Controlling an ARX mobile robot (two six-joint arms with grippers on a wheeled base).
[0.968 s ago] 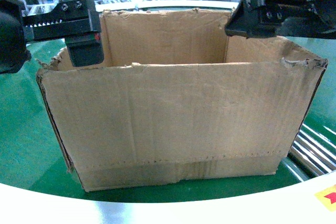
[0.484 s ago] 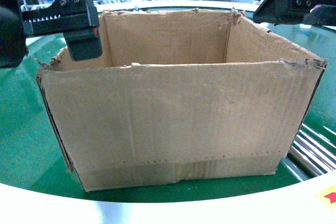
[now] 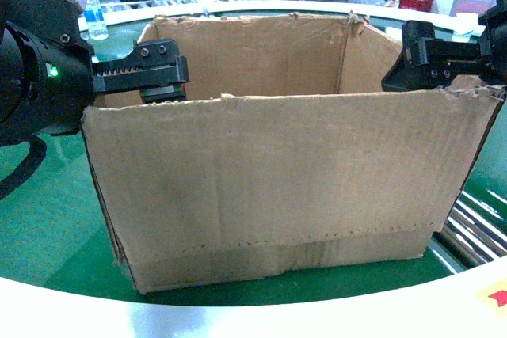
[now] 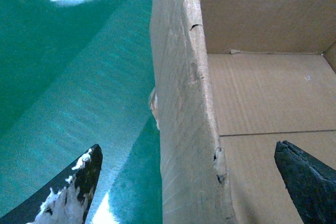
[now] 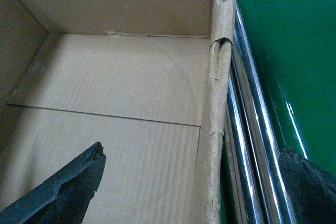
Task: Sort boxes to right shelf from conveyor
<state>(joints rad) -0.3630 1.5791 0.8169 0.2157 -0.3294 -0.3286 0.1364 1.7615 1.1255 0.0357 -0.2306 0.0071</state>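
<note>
The big brown box point(image 3: 277, 187) sits on the green conveyor point(image 3: 47, 219), long side facing us. The left gripper point(image 4: 189, 182) is wide open over the left wall, one finger outside, one inside. The right gripper point(image 5: 194, 182) is open over the right wall. A moment ago both were higher; the box has shifted right.

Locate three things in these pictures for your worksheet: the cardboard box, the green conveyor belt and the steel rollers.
cardboard box point(image 3: 285, 187), head view, front wall.
green conveyor belt point(image 4: 63, 77), left wrist view, bare surface beside the box.
steel rollers point(image 5: 247, 145), right wrist view, shiny bar.
</note>
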